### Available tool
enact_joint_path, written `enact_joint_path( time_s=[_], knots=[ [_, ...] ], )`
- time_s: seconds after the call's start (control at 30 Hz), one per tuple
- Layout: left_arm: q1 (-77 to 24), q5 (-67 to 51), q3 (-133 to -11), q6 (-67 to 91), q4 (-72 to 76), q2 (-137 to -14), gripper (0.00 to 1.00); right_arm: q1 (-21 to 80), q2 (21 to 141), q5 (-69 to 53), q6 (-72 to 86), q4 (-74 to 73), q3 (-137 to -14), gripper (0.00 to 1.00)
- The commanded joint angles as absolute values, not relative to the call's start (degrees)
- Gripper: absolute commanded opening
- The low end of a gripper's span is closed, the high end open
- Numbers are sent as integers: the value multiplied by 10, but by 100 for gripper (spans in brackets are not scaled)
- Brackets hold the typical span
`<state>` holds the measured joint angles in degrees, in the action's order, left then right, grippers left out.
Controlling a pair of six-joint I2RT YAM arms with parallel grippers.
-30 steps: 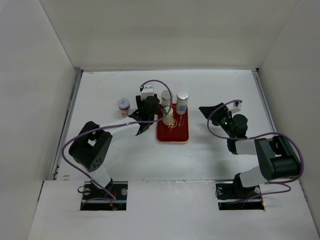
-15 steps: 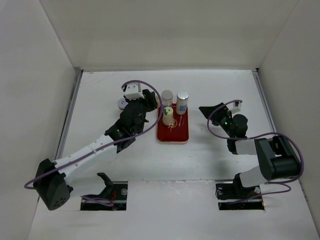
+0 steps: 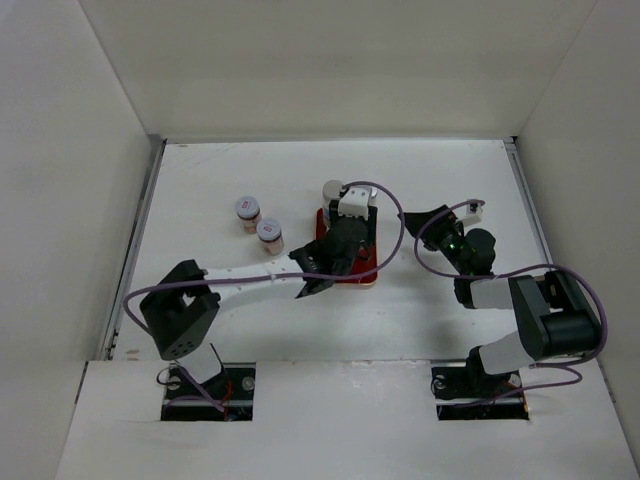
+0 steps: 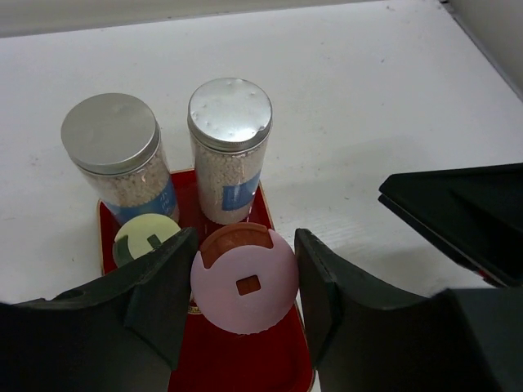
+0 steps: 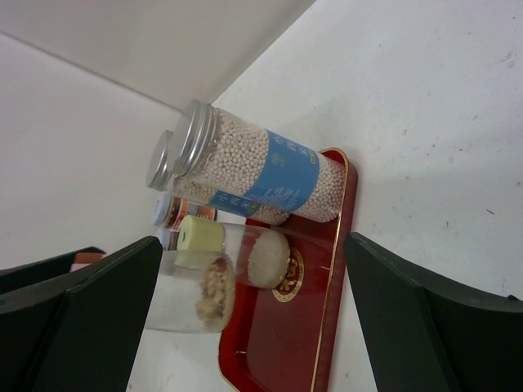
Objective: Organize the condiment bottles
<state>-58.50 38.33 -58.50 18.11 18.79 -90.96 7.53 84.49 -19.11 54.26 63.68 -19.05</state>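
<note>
Pointing lid-up, pink-lidded jar (image 4: 243, 287) stands upright in left tool (image 4: 243, 245).

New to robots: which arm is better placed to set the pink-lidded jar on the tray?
Left, likely: the left end effector grips the pink-lidded jar over the red tray; the right end effector is open.

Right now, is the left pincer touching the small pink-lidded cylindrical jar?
Touching. Left wrist view: the left pincer grips the pink-lidded jar, both fingers against its lid, no gap.
</note>
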Motion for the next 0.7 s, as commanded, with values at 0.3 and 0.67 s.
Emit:
enact_joint_path(
  time_s=[0.3,0.67],
  knots=[
    [-565,390,-654,146,279,-1023,29,72,836,-200,549,682,-199,100],
    [-566,384,-629,148,313,-1035,66,72,834,-200,549,683,-198,100]
  ],
)
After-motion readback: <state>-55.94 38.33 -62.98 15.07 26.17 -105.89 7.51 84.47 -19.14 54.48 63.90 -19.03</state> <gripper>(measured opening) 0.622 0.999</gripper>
